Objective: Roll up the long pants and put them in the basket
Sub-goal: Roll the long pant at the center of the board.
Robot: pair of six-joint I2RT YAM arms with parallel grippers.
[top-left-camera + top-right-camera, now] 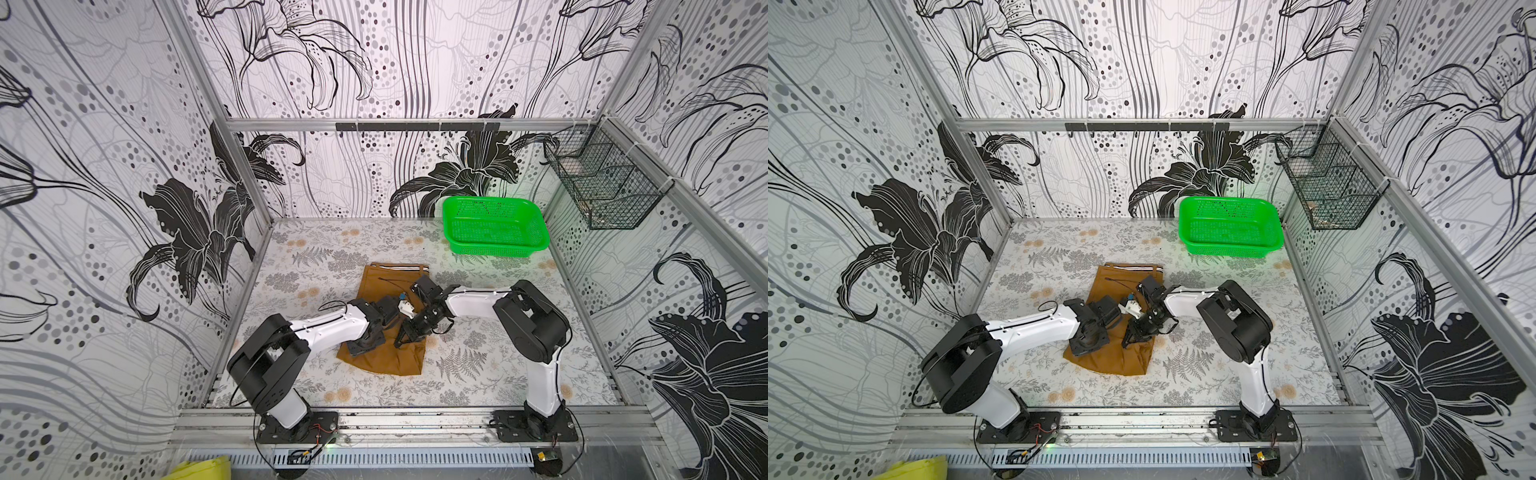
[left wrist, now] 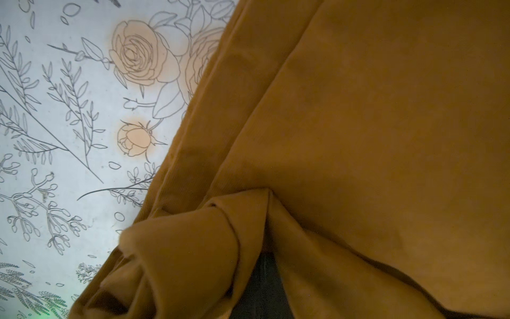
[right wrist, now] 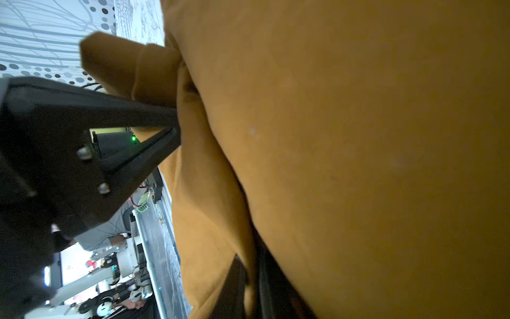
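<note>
The long pants [image 1: 386, 282] [image 1: 1121, 282] are mustard-brown cloth lying folded lengthwise mid-table, with the striped waistband at the far end. Both arms reach over their near half. My left gripper [image 1: 356, 351] [image 1: 1079, 351] is shut on a bunched fold of the pants [image 2: 358, 110]; cloth wraps around its dark finger [image 2: 265, 287]. In the right wrist view the left gripper [image 3: 176, 121] pinches a flap that sticks out past it. My right gripper [image 1: 401, 343] [image 1: 1126, 343] [image 3: 254, 276] holds a thin fold between its two dark fingers [image 3: 237, 281], which are nearly together.
A green plastic basket [image 1: 494, 226] [image 1: 1231, 226] stands at the table's back right. A black wire basket [image 1: 606, 187] hangs on the right wall. The floral tabletop [image 1: 498, 353] shows around the pants, and metal rails run along its edges.
</note>
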